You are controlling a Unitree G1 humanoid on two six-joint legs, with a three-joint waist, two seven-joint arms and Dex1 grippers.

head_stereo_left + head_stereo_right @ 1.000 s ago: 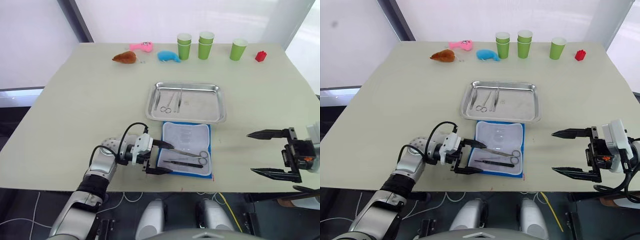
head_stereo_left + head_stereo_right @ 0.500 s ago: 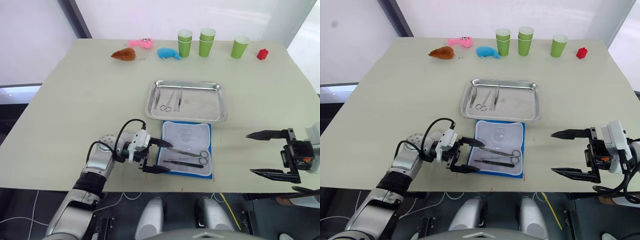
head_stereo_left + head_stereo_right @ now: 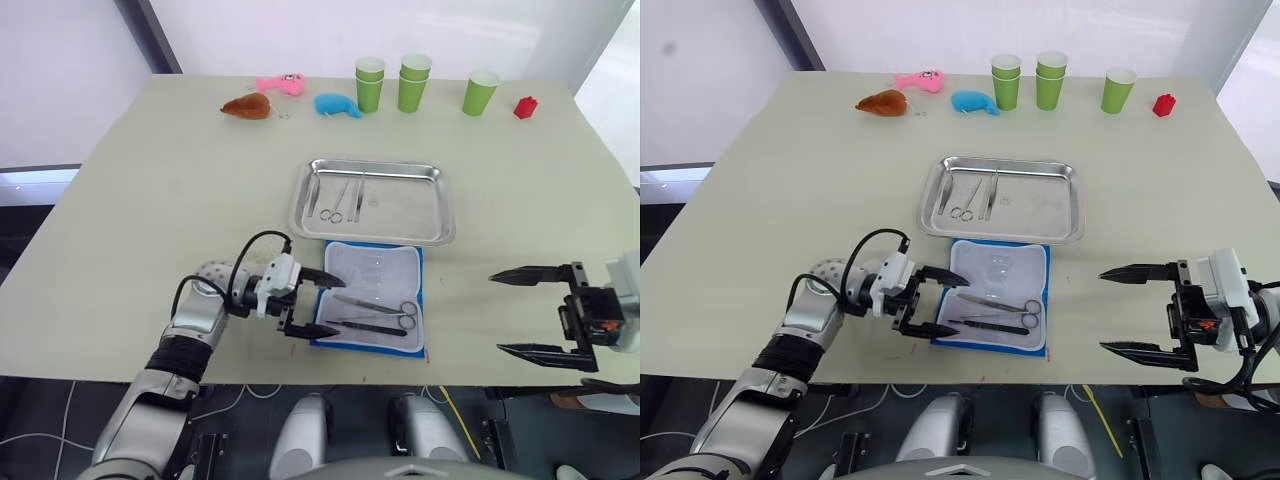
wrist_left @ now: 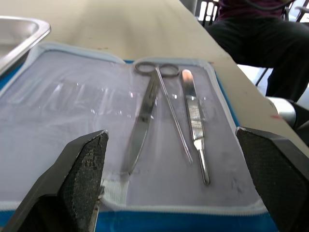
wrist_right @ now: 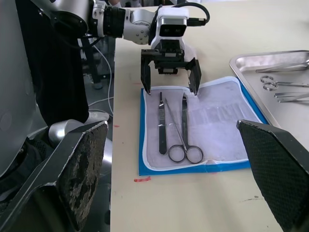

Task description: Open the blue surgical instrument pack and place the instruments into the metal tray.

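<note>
- 1 metal tray (image 3: 440, 205)
- 1 blue surgical instrument pack (image 3: 372, 262), lying open
- instruments: 2 on pack (image 4: 164, 108), approx 3 in tray (image 3: 338, 201), hard to sep.
- 3 green cup stacks (image 3: 415, 82); 2 look doubled
- 3 toys (image 3: 338, 106): pink, brown, blue
- 1 red block (image 3: 523, 107)
- 2 grippers, L (image 3: 320, 303) + R (image 3: 530, 312)

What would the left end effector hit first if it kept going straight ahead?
Probably the scissors on the open pack, which lie directly ahead of the left end effector; depth is uncertain.
</note>
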